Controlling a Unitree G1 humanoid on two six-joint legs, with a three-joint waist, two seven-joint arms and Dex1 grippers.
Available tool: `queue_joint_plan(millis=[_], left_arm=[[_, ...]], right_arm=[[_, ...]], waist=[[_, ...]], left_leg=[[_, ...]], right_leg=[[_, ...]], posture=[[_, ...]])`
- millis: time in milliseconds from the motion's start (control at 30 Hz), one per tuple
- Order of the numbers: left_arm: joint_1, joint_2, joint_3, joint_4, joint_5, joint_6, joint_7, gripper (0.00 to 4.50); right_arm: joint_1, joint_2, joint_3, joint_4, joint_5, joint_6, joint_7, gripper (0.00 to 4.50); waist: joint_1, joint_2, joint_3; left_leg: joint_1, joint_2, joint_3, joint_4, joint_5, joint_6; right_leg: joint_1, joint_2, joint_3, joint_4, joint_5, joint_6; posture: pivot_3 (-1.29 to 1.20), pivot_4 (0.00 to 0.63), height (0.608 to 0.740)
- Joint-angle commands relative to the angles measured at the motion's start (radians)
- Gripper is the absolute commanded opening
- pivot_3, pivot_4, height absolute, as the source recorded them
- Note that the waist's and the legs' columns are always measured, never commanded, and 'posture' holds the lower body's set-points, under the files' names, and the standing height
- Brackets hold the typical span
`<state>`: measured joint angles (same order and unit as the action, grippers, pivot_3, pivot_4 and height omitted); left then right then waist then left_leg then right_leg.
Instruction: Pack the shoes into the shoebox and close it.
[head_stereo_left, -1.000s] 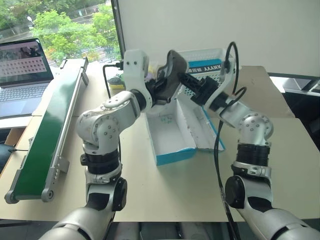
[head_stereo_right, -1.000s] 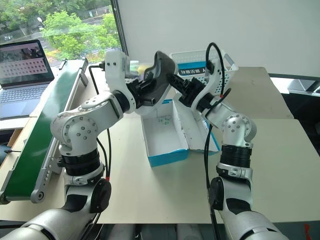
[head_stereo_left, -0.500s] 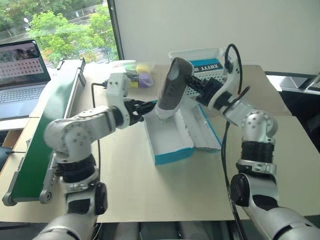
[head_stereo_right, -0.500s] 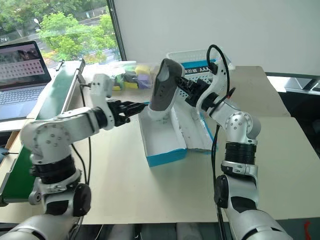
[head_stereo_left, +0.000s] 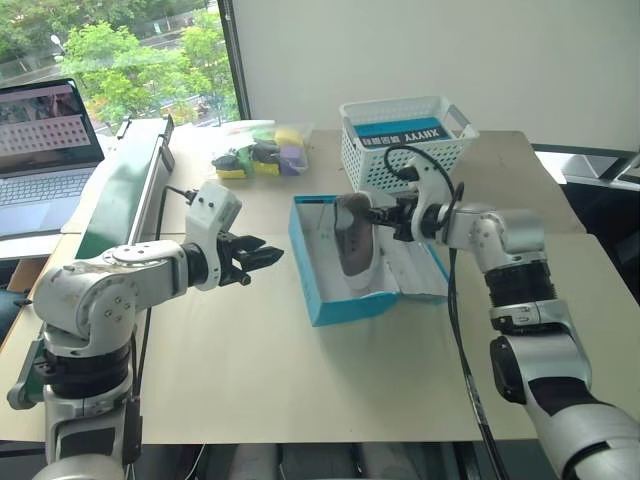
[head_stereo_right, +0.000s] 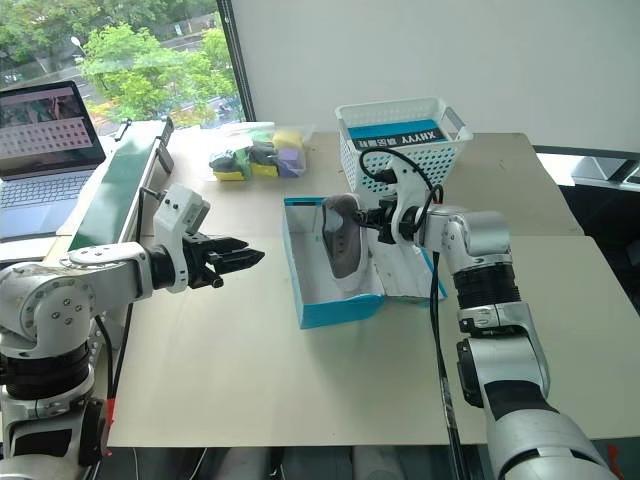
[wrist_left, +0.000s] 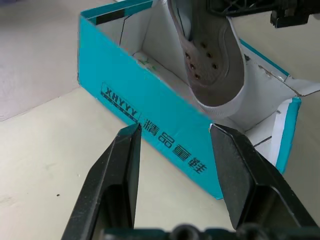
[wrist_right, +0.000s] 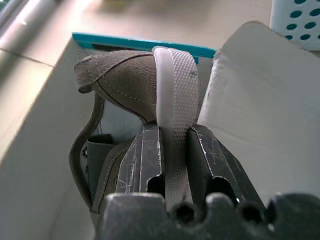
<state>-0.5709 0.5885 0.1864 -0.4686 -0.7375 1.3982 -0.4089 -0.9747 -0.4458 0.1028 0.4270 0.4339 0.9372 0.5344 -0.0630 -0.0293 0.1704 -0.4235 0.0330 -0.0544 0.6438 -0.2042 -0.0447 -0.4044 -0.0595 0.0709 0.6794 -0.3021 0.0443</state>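
Note:
The blue shoebox stands open in the middle of the table, its lid lying flat on the right with the white inner face up. One grey-brown shoe with a pale sole is held toe down, partly inside the box. My right gripper reaches in from the right, shut on the shoe's white sole. My left gripper hovers open and empty to the left of the box, pointing at its blue side wall.
A white lattice basket stands behind the box. Small yellow, purple and black items lie at the back left. A green conveyor and a laptop sit along the left side.
My left gripper let go of the shoe, opened and drew back to the left and down. My right gripper brought the shoe down from mid-air into the box.

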Motion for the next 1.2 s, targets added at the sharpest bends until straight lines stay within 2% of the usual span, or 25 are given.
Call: queue_joint_plan(millis=[33, 300, 400, 467, 533, 567, 633, 767, 800, 967, 1100, 1200], left_arm=[[0.01, -0.001, 0.003, -0.052, -0.015, -0.02, -0.002, 2.3], [0.037, -0.022, 0.012, -0.084, -0.021, -0.015, 0.022, 2.3], [0.042, -0.063, 0.044, -0.082, -0.036, -0.003, 0.045, 2.3], [0.04, -0.082, 0.051, -0.085, -0.038, 0.004, 0.058, 2.42], [0.04, -0.09, 0.052, -0.093, -0.039, 0.01, 0.065, 2.42], [0.041, -0.099, 0.06, -0.098, -0.044, 0.017, 0.073, 2.42], [0.042, -0.111, 0.072, -0.105, -0.052, 0.026, 0.083, 2.42], [0.061, -0.101, 0.094, -0.128, -0.063, 0.046, 0.092, 2.42], [0.066, -0.094, 0.101, -0.133, -0.064, 0.052, 0.094, 2.42], [0.087, -0.036, 0.141, -0.122, -0.038, 0.061, 0.108, 2.42], [0.101, -0.009, 0.184, -0.083, 0.007, 0.06, 0.145, 2.42], [0.095, 0.0, 0.196, -0.05, 0.062, 0.026, 0.183, 2.42]], right_arm=[[-0.037, -0.027, 0.073, -0.013, -0.076, -0.044, 0.084, 0.29], [-0.039, -0.049, 0.188, 0.039, -0.183, -0.059, 0.237, 0.29], [-0.048, -0.04, 0.206, 0.066, -0.207, -0.061, 0.272, 0.29], [-0.062, -0.03, 0.208, 0.084, -0.222, -0.064, 0.285, 1.26], [-0.068, -0.026, 0.21, 0.091, -0.232, -0.065, 0.294, 1.76], [-0.076, -0.017, 0.207, 0.099, -0.239, -0.071, 0.291, 2.22], [-0.085, -0.005, 0.2, 0.108, -0.251, -0.076, 0.29, 2.77], [-0.099, 0.016, 0.193, 0.083, -0.272, -0.084, 0.282, 4.25], [-0.101, 0.018, 0.191, 0.062, -0.274, -0.076, 0.282, 4.44], [-0.115, 0.009, 0.13, -0.106, -0.197, 0.039, 0.322, 4.44], [-0.128, -0.007, 0.024, -0.241, -0.074, 0.165, 0.362, 4.44], [-0.119, -0.026, -0.001, -0.338, -0.03, 0.148, 0.388, 4.44]], waist=[[0.0, 0.0, 0.0], [0.009, 0.0, 0.0], [0.017, 0.0, 0.0], [0.02, 0.0, 0.0], [0.021, 0.0, 0.0], [0.021, 0.0, 0.0], [0.021, 0.0, 0.0], [0.017, 0.0, 0.0], [0.016, 0.0, 0.0], [0.014, 0.0, 0.0], [0.018, 0.0, 0.0], [0.023, 0.0, 0.0]], left_leg=[[0.0, 0.0, 0.0, 0.0, 0.0, 0.0], [0.001, 0.0, 0.0, 0.0, 0.0, 0.0], [0.001, 0.0, 0.0, 0.0, 0.0, 0.0], [0.001, 0.0, -0.001, 0.001, 0.0, 0.0], [0.001, 0.0, -0.001, 0.001, 0.0, 0.0], [0.001, 0.0, -0.001, 0.001, 0.0, 0.0], [0.001, 0.0, -0.001, 0.001, 0.0, 0.0], [0.001, 0.0, -0.001, 0.001, 0.0, 0.0], [0.001, 0.0, -0.001, 0.001, 0.0, 0.0], [0.001, 0.0, -0.001, 0.001, 0.0, 0.0], [0.001, 0.0, -0.001, 0.001, 0.0, 0.0], [0.001, 0.0, -0.002, 0.001, 0.0, 0.0]], right_leg=[[0.0, 0.0, 0.0, 0.0, 0.0, 0.0], [0.001, 0.0, 0.0, 0.0, 0.0, 0.0], [0.001, 0.0, 0.0, 0.0, 0.0, 0.0], [0.001, 0.0, 0.0, 0.0, 0.0, 0.0], [0.001, 0.0, 0.0, 0.0, 0.0, 0.0], [0.001, 0.0, -0.001, 0.0, 0.0, 0.0], [0.001, 0.0, -0.001, 0.0, 0.0, 0.0], [0.0, 0.0, 0.0, 0.001, 0.0, 0.0], [0.0, 0.0, 0.0, 0.001, 0.0, 0.0], [0.0, 0.0, 0.0, 0.001, 0.0, 0.0], [0.0, 0.0, 0.0, 0.001, 0.0, 0.0], [0.0, 0.0, -0.001, 0.001, 0.0, 0.0]], posture=[[0.0, 0.15, 0.74], [0.0, 0.15, 0.74], [0.0, 0.15, 0.74], [0.0, 0.15, 0.74], [0.0, 0.15, 0.74], [0.0, 0.15, 0.74], [0.0, 0.15, 0.74], [0.0, 0.15, 0.74], [0.0, 0.15, 0.74], [0.0, 0.15, 0.74], [0.0, 0.15, 0.74], [0.0, 0.15, 0.74]])
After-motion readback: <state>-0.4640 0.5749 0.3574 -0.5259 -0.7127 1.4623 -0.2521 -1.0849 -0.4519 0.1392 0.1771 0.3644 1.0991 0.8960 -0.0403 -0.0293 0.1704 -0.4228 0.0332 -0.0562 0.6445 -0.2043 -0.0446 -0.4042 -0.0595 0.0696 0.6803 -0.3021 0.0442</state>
